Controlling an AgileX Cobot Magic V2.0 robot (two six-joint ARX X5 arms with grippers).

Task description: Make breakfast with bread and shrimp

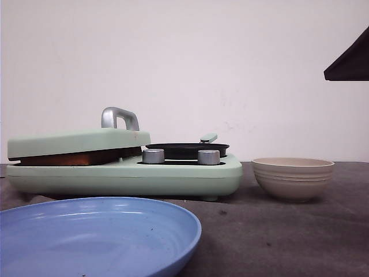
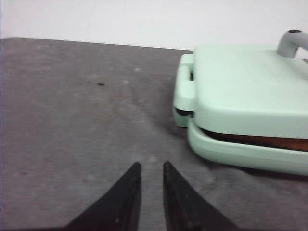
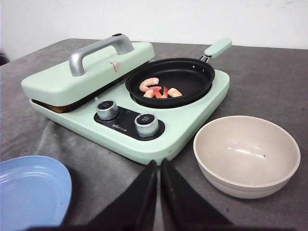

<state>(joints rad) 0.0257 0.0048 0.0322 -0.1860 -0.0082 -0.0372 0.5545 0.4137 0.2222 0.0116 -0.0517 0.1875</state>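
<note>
Right wrist view: the right gripper [image 3: 159,166] hangs low over the grey tabletop [image 3: 269,82], its black fingers [image 3: 144,192] pressed together on nothing, aimed at the mint-green breakfast cooker [image 3: 183,120]. Just beside that cooker sits the beige ribbed bowl [image 3: 246,159]. Shrimp [image 3: 159,89] lie in the cooker's black frying pan [image 3: 192,74]. Bread [image 1: 75,157] shows as a brown edge under the cooker's lid [image 3: 53,79]. Left gripper [image 2: 150,168], fingers slightly parted and empty, hovers near the cooker's hinge end. A blue plate [image 1: 98,231] lies before the cooker; a white wall [image 1: 230,57] stands behind.
</note>
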